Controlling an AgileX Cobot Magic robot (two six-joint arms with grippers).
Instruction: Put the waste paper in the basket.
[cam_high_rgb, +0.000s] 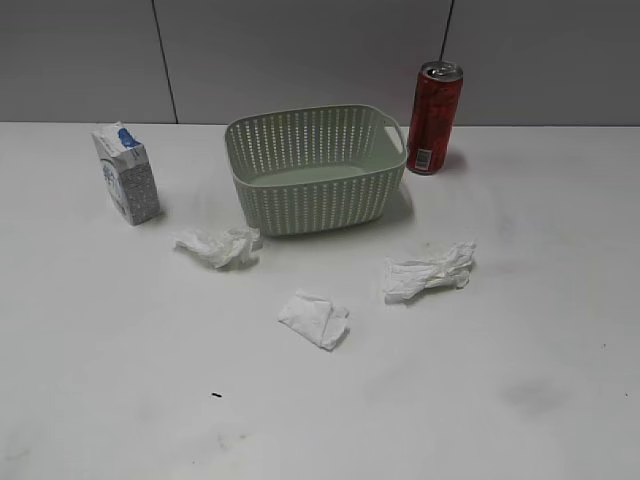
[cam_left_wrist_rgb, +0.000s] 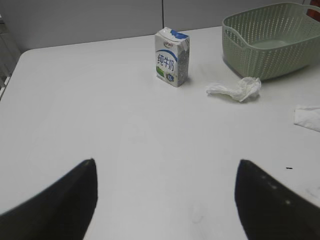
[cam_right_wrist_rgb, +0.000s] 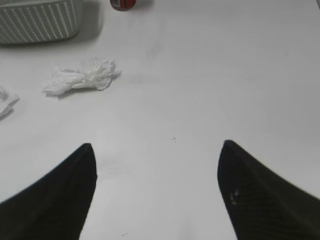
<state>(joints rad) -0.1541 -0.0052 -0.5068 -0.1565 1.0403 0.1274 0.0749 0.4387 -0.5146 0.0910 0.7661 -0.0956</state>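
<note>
Three crumpled white paper wads lie on the white table in front of the pale green basket: a left wad, a middle wad and a right wad. The basket is empty. In the left wrist view the basket is at the top right, with the left wad before it and the middle wad at the right edge. My left gripper is open and empty. In the right wrist view the right wad lies ahead to the left. My right gripper is open and empty. Neither gripper shows in the exterior view.
A white-and-blue carton stands left of the basket; it also shows in the left wrist view. A tall red can stands right of the basket. A grey wall runs behind the table.
</note>
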